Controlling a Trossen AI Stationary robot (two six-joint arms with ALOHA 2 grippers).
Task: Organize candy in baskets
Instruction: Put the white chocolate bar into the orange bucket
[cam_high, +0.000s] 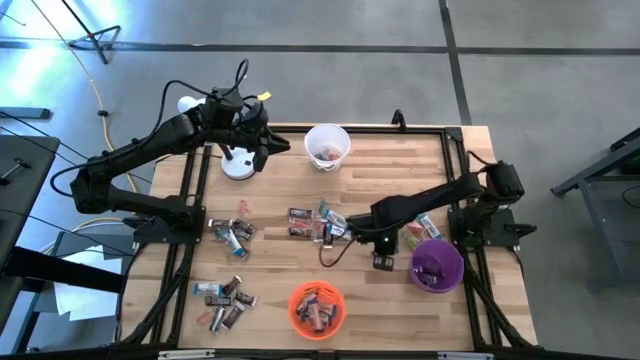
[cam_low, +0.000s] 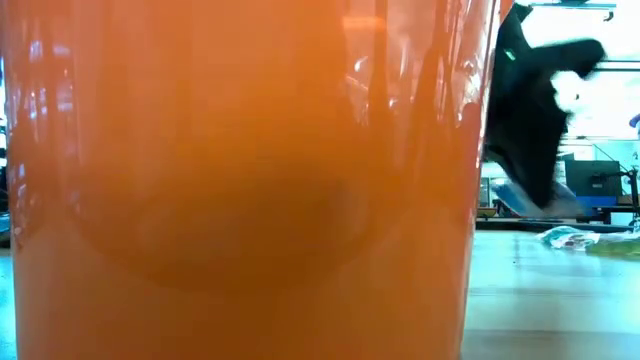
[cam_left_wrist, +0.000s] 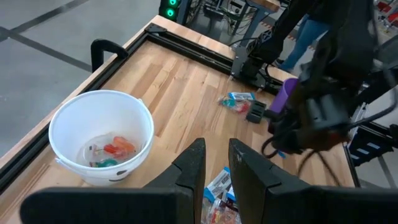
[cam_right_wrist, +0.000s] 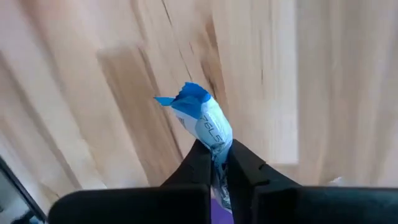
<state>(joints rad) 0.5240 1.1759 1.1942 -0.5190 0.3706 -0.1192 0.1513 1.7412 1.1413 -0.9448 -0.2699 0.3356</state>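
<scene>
From above, the wooden surface (cam_high: 290, 180) has three baskets on it: a white basket (cam_high: 327, 146) at the far edge, an orange basket (cam_high: 317, 307) at the near edge with candy inside, and a purple basket (cam_high: 437, 264) on the right side. The right hand (cam_high: 332, 229) reaches to the middle of the surface, where it is over bare wood beside a small bunch of candy (cam_high: 303, 221). More candy lies in a pile (cam_high: 231, 233) on the left and in another pile (cam_high: 224, 296) close to the orange basket. The left hand (cam_high: 262, 150) hangs over the far left part, just beside a white lamp (cam_high: 236, 164). From table height, the orange basket (cam_low: 240, 180) fills almost the whole picture, and a dark arm (cam_low: 535, 100) shows on the right. From the left wrist, the left hand (cam_left_wrist: 216, 165) has its fingers a little apart and grasps nothing; the white basket (cam_left_wrist: 101, 135) sits near it with a few red and green pieces inside. Blue candy (cam_left_wrist: 237, 102) lies farther off near the purple basket (cam_left_wrist: 285, 94). From the right wrist, the right hand (cam_right_wrist: 214, 158) is clenched on a blue and silver candy (cam_right_wrist: 202, 122), with the wood of the surface (cam_right_wrist: 323, 93) behind it
</scene>
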